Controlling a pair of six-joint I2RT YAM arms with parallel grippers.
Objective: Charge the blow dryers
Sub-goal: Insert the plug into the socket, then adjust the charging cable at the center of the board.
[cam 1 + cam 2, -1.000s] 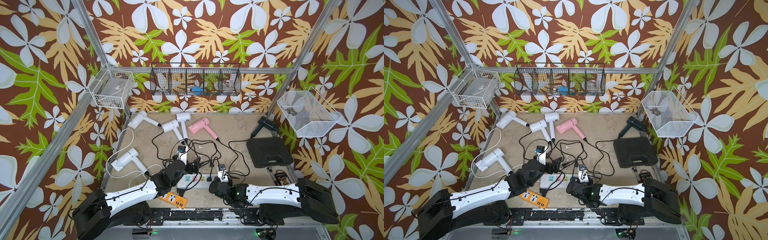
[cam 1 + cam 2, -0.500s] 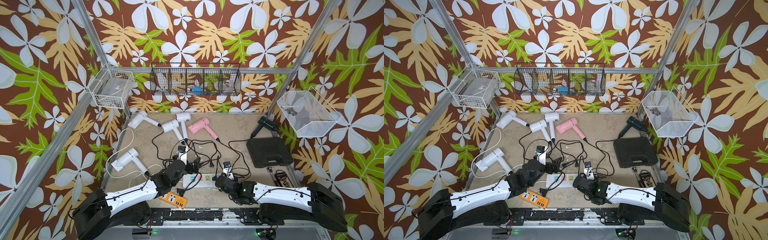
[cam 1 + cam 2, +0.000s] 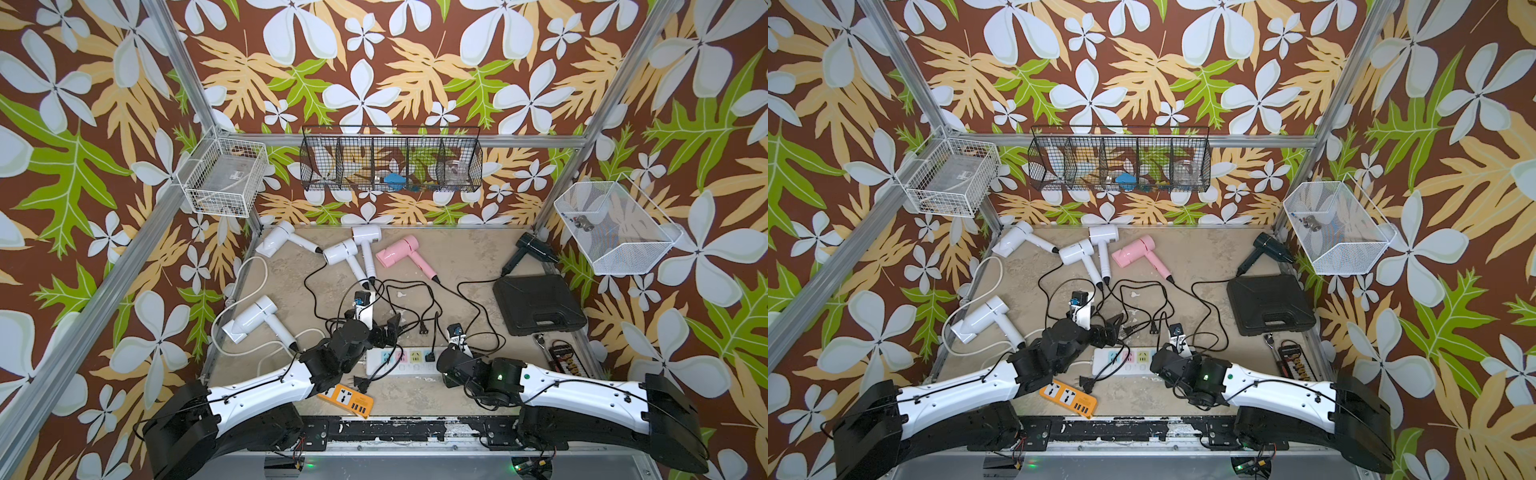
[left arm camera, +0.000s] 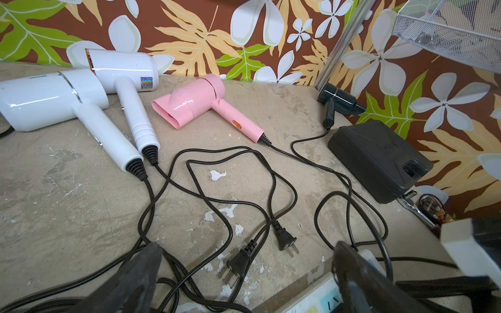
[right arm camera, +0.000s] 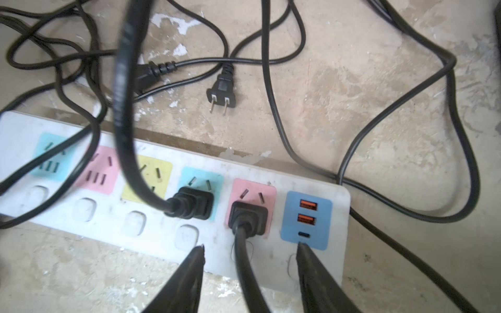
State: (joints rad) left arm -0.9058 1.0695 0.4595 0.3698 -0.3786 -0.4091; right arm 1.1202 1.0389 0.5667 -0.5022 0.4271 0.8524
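Note:
Several white blow dryers point(image 3: 345, 253), a pink one point(image 3: 397, 251) and a black one point(image 3: 534, 247) lie on the table, their black cords tangled in the middle. In the right wrist view, the white power strip point(image 5: 108, 214) carries one black plug point(image 5: 193, 206) in a blue socket and another plug point(image 5: 248, 219) in the pink socket beside it. My right gripper point(image 5: 251, 246) is open, its fingers either side of that second plug's cord without touching it. My left gripper point(image 4: 248, 245) is wide open over two loose plugs point(image 4: 240, 261) on the table.
An orange power strip point(image 3: 345, 399) lies at the front edge by the left arm. A black case point(image 3: 538, 303) and small tools point(image 3: 561, 353) sit at the right. Wire baskets point(image 3: 390, 160) hang on the walls. A thick white cable point(image 3: 232, 307) loops at the left.
My right gripper has opened and let go of the plug, which now sits in the pink socket. The left arm has not moved.

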